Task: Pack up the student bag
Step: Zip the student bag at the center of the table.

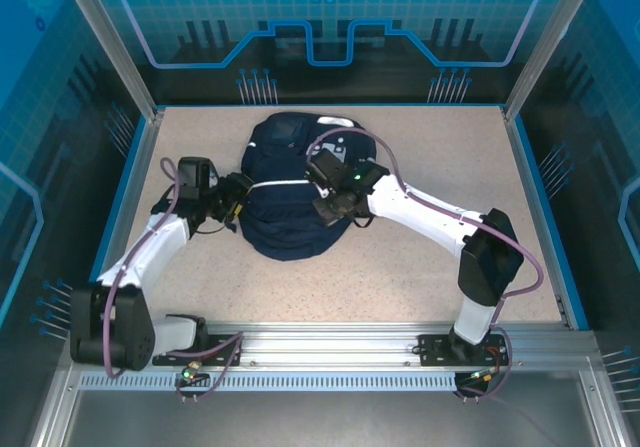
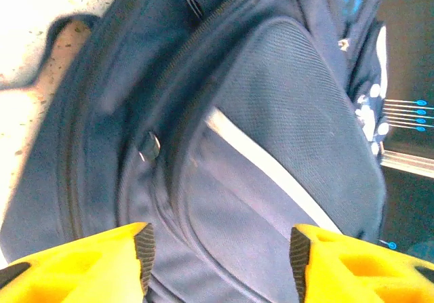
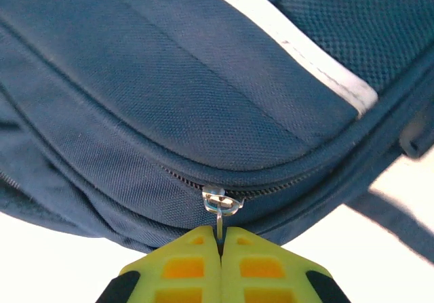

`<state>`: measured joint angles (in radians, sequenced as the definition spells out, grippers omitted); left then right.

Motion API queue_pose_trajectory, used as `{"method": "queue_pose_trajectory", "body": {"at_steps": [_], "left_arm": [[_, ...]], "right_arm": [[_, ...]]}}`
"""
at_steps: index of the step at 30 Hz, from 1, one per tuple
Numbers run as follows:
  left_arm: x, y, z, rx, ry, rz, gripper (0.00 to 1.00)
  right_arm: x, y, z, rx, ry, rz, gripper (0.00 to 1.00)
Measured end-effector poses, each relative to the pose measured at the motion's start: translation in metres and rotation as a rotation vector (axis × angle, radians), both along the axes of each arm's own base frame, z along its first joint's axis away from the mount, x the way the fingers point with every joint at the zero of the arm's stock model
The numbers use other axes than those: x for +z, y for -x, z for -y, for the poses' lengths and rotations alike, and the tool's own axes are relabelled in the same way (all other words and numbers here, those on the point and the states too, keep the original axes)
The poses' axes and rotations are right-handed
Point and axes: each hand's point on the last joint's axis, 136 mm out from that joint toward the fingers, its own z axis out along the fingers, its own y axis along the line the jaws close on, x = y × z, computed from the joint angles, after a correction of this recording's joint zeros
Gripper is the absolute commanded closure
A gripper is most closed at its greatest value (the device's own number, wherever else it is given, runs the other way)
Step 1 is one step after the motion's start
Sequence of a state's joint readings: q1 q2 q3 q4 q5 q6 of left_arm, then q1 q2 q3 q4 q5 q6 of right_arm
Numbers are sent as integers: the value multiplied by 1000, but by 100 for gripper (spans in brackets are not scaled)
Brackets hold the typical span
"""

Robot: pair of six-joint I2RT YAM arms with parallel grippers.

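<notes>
The student bag (image 1: 290, 217), navy blue with a thin white stripe, lies flat in the middle of the table. My left gripper (image 1: 236, 195) is at the bag's left side, open, its yellow fingers (image 2: 102, 262) apart over the navy fabric (image 2: 271, 147) with nothing between them. A small zipper pull (image 2: 150, 144) shows on the seam ahead of it. My right gripper (image 1: 330, 205) is over the bag's right side, shut on a metal zipper pull (image 3: 220, 208) of a zip (image 3: 285, 188) that runs along the bag's edge.
Speckled beige tabletop (image 1: 420, 267) surrounds the bag, bounded by blue side rails (image 1: 540, 217). A dark strap (image 3: 400, 228) trails off the bag onto the table. Both arm bases sit on the metal rail (image 1: 330, 347) at the near edge.
</notes>
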<state>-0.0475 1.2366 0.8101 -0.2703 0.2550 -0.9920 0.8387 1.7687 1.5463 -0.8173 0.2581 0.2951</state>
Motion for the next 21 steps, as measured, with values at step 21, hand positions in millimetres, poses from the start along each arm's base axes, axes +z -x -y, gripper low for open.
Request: {"method": "queue_pose_trajectory", "body": {"at_steps": [21], "left_arm": [[-28, 13, 39, 13, 250, -78, 71]], "right_arm": [[-3, 24, -66, 99, -80, -53, 100]]}}
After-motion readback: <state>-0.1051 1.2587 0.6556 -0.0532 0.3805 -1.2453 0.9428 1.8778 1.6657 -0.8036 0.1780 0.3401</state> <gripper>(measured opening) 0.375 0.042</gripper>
